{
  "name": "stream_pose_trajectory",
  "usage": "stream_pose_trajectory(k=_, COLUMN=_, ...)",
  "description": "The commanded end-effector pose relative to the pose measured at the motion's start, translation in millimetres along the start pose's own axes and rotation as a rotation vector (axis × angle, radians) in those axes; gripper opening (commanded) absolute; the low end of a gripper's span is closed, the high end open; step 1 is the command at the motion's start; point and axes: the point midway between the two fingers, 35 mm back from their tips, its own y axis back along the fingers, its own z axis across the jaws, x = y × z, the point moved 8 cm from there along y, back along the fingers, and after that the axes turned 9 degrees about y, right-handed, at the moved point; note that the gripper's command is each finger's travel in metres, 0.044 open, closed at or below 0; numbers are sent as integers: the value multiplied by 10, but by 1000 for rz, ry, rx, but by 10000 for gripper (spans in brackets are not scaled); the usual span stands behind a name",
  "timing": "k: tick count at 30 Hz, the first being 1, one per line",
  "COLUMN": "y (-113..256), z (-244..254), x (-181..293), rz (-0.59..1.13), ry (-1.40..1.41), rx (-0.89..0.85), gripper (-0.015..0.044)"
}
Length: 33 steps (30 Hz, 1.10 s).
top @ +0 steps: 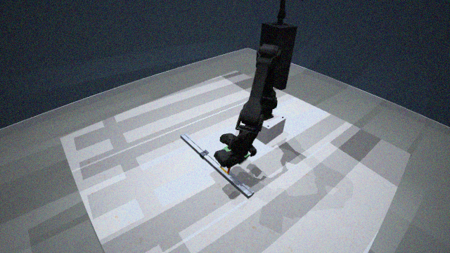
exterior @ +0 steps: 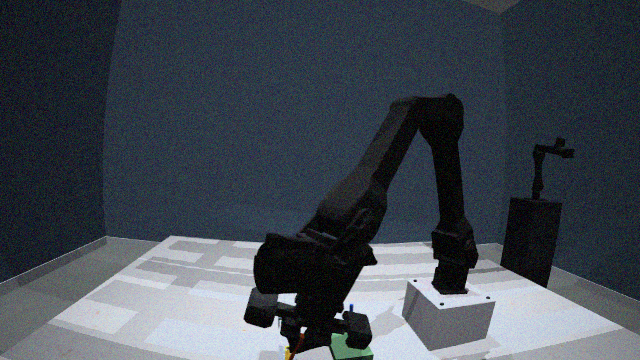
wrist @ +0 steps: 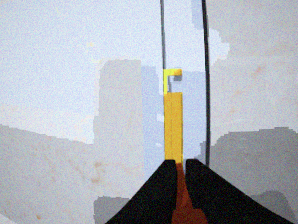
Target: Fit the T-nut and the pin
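Wrist view: jaws [top: 228, 168] [exterior: 303, 345] grip the orange handle [top: 228, 171] [exterior: 298, 344] [wrist: 183, 192] above the rail [top: 242, 187] [wrist: 195, 115]

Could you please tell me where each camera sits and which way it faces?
Top: high up, looking down across the table at the aluminum rail and most of the arm.
Exterior: lower, facing the arm and its pale base block side-on.
Wrist: on the arm, looking past both fingertips at the brass T-nut.
Top and exterior share the green tray.
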Motion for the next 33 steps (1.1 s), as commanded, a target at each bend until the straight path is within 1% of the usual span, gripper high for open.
stream_pose_trajectory(k=1, y=0, z=13, x=1, rz=6, ry=6, rx=11, gripper=-150)
stream_pose_trajectory(k=33, y=-6, z=105, x=-14, rz=16, ry=21, rx=75, gripper=-150)
